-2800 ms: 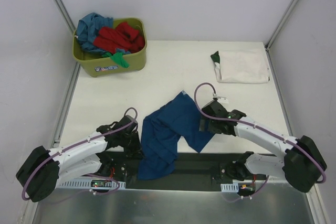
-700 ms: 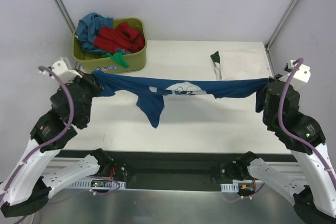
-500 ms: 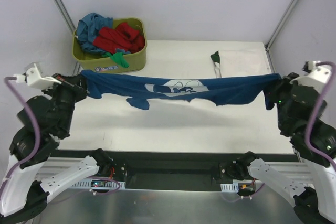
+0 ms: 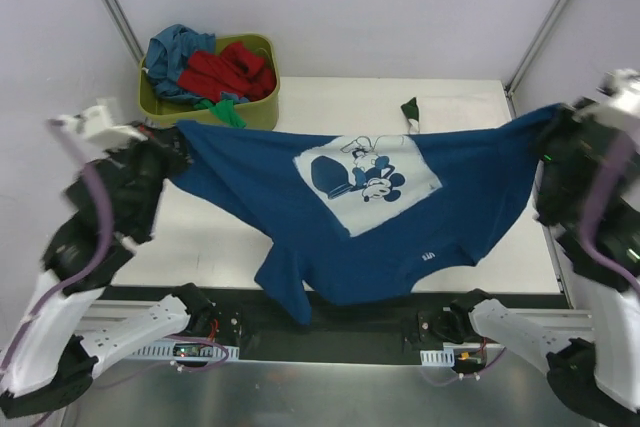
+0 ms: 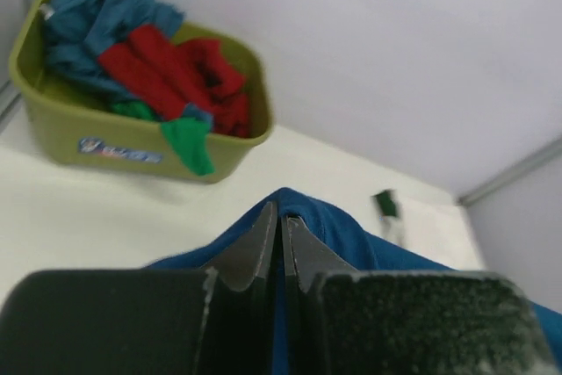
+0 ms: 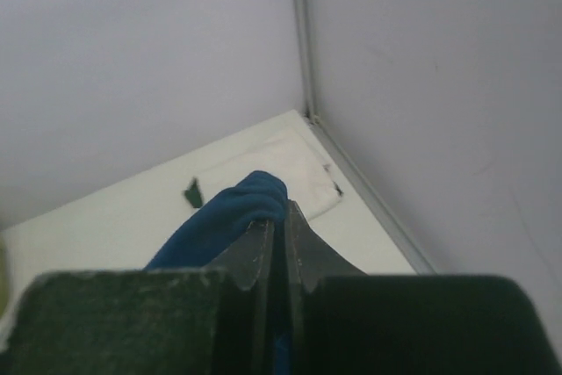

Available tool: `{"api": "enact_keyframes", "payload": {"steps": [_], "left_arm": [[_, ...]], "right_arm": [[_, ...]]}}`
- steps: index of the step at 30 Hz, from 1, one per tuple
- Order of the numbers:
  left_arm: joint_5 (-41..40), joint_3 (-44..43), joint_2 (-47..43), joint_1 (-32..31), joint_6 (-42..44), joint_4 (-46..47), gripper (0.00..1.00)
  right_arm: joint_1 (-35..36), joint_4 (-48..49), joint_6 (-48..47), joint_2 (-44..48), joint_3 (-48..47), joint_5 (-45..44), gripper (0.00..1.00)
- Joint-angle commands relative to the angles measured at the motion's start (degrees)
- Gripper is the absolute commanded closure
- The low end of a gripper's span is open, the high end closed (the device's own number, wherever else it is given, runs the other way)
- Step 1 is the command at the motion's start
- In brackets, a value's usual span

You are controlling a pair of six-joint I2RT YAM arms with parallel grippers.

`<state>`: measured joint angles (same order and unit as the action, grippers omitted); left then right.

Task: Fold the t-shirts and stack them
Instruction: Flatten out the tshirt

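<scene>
The navy blue t-shirt (image 4: 450, 217) is held stretched in the air above the table (image 4: 190, 237). Its white cartoon print (image 4: 367, 182) is turned up and one sleeve droops at the near side. The olive tub (image 4: 262, 107) at the far left is filled with a red tee (image 4: 225, 69), a teal tee (image 4: 168, 47) and a green tee (image 4: 228, 113), all crumpled. At the far right a folded white tee (image 4: 455, 107) is seen with a small dark green part at its left edge; the tee is partly hidden by the navy cloth. The left gripper (image 5: 281, 230) is pinched on the shirt's left corner and the right gripper (image 6: 283, 217) on its right corner, jaws pressed together on the cloth.
</scene>
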<state>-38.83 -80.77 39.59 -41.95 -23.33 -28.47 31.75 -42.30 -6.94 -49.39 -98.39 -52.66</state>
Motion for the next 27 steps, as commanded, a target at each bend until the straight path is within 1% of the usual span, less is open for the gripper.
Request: {"api": "enact_keyframes", "payload": {"steps": [1, 2, 3, 4, 5, 6, 7, 8, 9, 11, 13, 16, 17, 18, 19, 20, 21, 22, 23, 24, 25, 26, 27], "left_arm": [[-14.23, 12.63, 11.88, 0.99, -3.72, -0.18, 0.84], [-12.78, 14.83, 13.48, 2.82, -5.57, -1.05, 0.76], [-7.98, 18.51, 15.23, 5.45, -9.06, -1.50, 0.69], [3.99, 20.20, 18.56, 13.48, -11.10, -2.11, 0.61], [10.29, 21.78, 20.24, 17.13, -12.77, -2.55, 0.35], [13.75, 23.89, 23.22, 19.78, -15.05, -2.82, 0.24], [15.26, 24.60, 24.29, 21.89, -15.60, -3.08, 0.15], [15.71, 25.13, 25.00, 21.92, -15.69, -3.35, 0.02], [15.97, 26.01, 25.53, 21.92, -15.78, -3.43, 0.01], [16.33, 26.80, 25.27, 21.92, -16.04, -3.52, 0.01], [16.24, 28.30, 24.04, 21.91, -16.57, -3.52, 0.01], [17.12, 30.49, 22.55, 21.92, -17.45, -3.44, 0.01], [17.55, 31.02, 22.28, 21.92, -17.54, -3.44, 0.01], [18.17, 31.81, 21.85, 21.92, -17.54, -3.44, 0.01], [18.35, 32.25, 21.67, 21.92, -17.54, -3.44, 0.01], [18.26, 32.69, 21.40, 21.92, -17.88, -3.44, 0.01], [17.57, 33.57, 20.88, 21.92, -18.06, -3.44, 0.01], [17.12, 33.92, 20.61, 22.09, -18.24, -3.44, 0.01], [16.86, 34.71, 20.35, 22.35, -18.50, -3.44, 0.01], [16.77, 35.15, 20.09, 23.14, -18.68, -3.44, 0.01], [17.12, 35.59, 19.91, 23.93, -18.77, -3.44, 0.01], [17.55, 36.73, 19.65, 24.63, -19.29, -3.44, 0.01], [17.99, 37.26, 19.47, 26.47, -19.73, -3.35, 0.01]], "right_arm": [[-8.61, 1.44, -3.97, -17.47, 6.18, -3.96, 0.99], [-10.63, 1.26, -2.91, -23.33, 7.06, 1.11, 0.99], [-13.35, 1.09, -1.86, -26.43, 7.77, 3.51, 0.99], [-14.25, 0.82, -0.72, -29.60, 8.21, 5.36, 0.98], [-14.78, 0.73, -0.36, -35.46, 7.95, 6.86, 0.94], [-15.13, 0.56, -0.62, -38.39, 7.43, 6.87, 0.77], [-15.05, -1.79, -0.01, -41.20, 4.90, 6.70, 0.60], [-14.96, -3.30, 0.61, -45.67, 3.57, 4.96, 0.52], [-14.79, -4.70, 1.05, -47.45, 2.42, 4.24, 0.03], [-14.26, -7.17, 3.06, -49.83, 1.45, 1.96, 0.03], [-13.73, -8.31, 4.99, -49.67, 2.41, 2.56, 0.03], [-12.06, -8.50, 10.36, -46.07, 8.55, 7.30, 0.03], [-11.62, -8.32, 12.11, -43.45, 10.91, 12.01, 0.03], [-10.66, -7.28, 14.65, -41.95, 15.29, 15.10, 0.03], [-10.13, -6.14, 15.89, -38.80, 18.38, 22.70, 0.03], [-8.56, -4.64, 16.60, -37.20, 21.28, 27.31, 0.03], [-7.59, -0.54, 17.22, -35.45, 27.66, 32.14, 0.03], [-6.19, 1.68, 17.57, -33.86, 30.51, 36.80, 0.03], [-2.78, 3.87, 17.75, -31.06, 32.97, 45.54, 0.03], [-0.66, 7.12, 18.27, -29.82, 37.00, 49.03, 0.03], [1.72, 8.02, 18.80, -28.32, 38.26, 51.93, 0.03], [6.96, 8.90, 19.50, -27.96, 39.32, 52.13, 0.03], [9.54, 10.47, 19.94, -27.96, 39.94, 54.23, 0.03]]}}
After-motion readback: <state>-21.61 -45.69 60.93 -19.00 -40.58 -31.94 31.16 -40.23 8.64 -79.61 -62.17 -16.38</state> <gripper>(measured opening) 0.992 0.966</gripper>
